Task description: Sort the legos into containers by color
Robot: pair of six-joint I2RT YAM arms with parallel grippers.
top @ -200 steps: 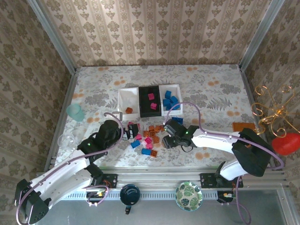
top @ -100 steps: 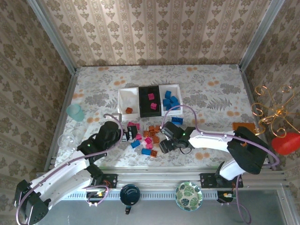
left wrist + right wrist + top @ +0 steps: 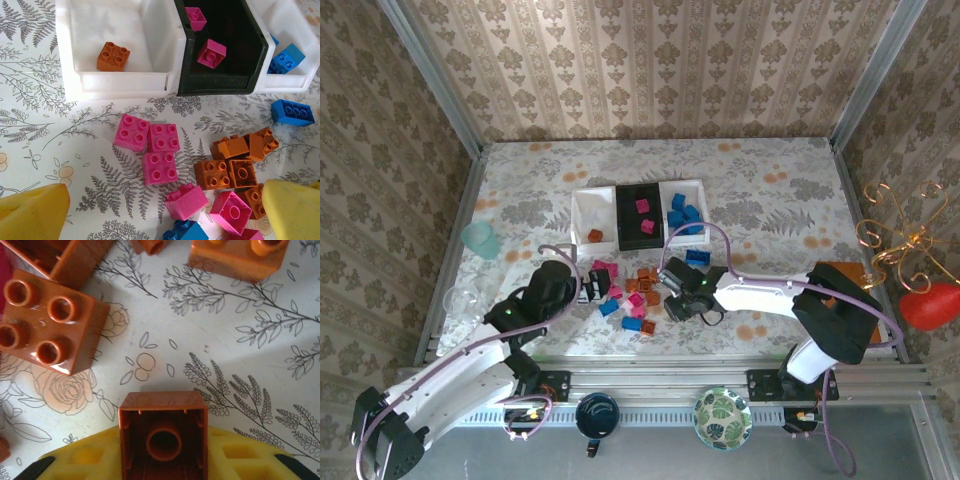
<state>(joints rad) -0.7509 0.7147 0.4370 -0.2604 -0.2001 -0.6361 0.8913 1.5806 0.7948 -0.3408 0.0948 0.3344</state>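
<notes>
Orange brick [image 3: 162,437]: now pinched, hollow side up, in right gripper [image 3: 675,300], still at pile [image 3: 640,290]; likely bound for left white tray [image 3: 120,82]. Left gripper [image 3: 598,283] wide, empty.

- Left arm [image 3: 450,385]: long links in smooth white shells, rounded matte black housings at the joints, and a black base on the silver aluminium rail [image 3: 660,382].
- Right arm [image 3: 765,297]: the same white shell, a bulky black joint housing, and a black base further right on the rail.
- Thin lilac cable [image 3: 718,237]: one loops free above each arm, away from the rail.
- Left gripper [image 3: 593,284]: black body, with fingers [image 3: 32,210] of bright yellow, rounded moulded plastic.
- Right gripper [image 3: 671,293]: black body, with yellow fingers [image 3: 75,460] that have shallow rectangular recesses and black corners.
</notes>
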